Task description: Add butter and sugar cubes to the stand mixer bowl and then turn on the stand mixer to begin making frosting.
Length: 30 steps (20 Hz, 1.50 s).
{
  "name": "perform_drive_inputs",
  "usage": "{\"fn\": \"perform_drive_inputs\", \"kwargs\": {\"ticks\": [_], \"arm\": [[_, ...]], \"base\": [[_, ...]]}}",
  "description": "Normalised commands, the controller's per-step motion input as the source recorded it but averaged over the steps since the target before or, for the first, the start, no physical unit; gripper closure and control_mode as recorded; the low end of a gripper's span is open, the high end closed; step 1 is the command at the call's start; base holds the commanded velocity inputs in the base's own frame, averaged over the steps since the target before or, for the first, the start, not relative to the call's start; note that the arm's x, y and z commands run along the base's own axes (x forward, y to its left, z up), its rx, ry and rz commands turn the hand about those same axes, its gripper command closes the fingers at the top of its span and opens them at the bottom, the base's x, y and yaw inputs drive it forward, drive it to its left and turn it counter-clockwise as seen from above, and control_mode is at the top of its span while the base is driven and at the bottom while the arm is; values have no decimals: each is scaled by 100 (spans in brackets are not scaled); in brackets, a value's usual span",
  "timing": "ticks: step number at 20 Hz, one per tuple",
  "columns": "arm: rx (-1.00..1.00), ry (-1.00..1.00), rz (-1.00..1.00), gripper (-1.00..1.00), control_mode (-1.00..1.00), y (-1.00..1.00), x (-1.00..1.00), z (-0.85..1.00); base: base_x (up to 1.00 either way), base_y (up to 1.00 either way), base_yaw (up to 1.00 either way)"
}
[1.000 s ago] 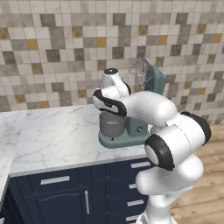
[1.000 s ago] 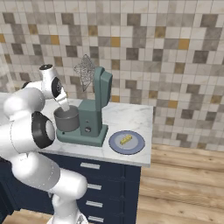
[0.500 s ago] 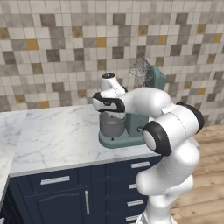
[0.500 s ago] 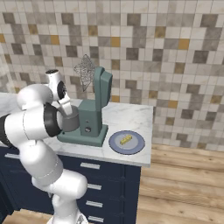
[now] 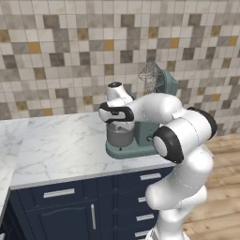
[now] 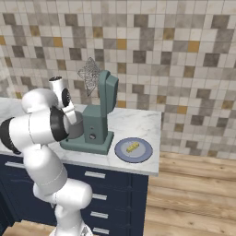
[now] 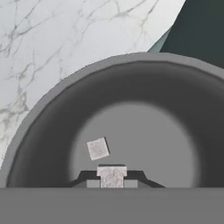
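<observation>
seemingly at the sugar step, the gripper [image 7: 112, 183] hangs over the stand mixer bowl [image 7: 48, 105], jaws pinching one sugar cube [image 7: 112, 176], another [image 7: 97, 148] lying inside at lower centre; next, release, then fetch the butter [image 6: 133, 147].

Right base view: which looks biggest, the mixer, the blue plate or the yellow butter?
1. Stand mixer, tallest by far.
2. Plate, a flat disc beside the mixer's base.
3. Butter, a small stick lying on the plate.
</observation>
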Motion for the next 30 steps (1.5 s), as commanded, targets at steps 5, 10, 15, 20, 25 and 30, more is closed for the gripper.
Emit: {"fn": "perform_drive_inputs", "kwargs": {"ticks": [5, 10, 15, 20, 25, 30], "arm": [[0, -5, 0, -100, -100, 0, -8, -4], [0, -16, 0, -100, -100, 0, -29, 31], [1, -23, 0, -100, -100, 0, -51, 94], [0, -19, 0, -100, -100, -8, -69, 100], [0, -1, 1, -100, -100, -66, -80, 81], [0, 6, 4, -100, -100, -100, -72, 48]], "base": [[0, 0, 0], [0, 0, 0], [0, 0, 0], [0, 0, 0], [0, 0, 0], [0, 0, 0]]}}
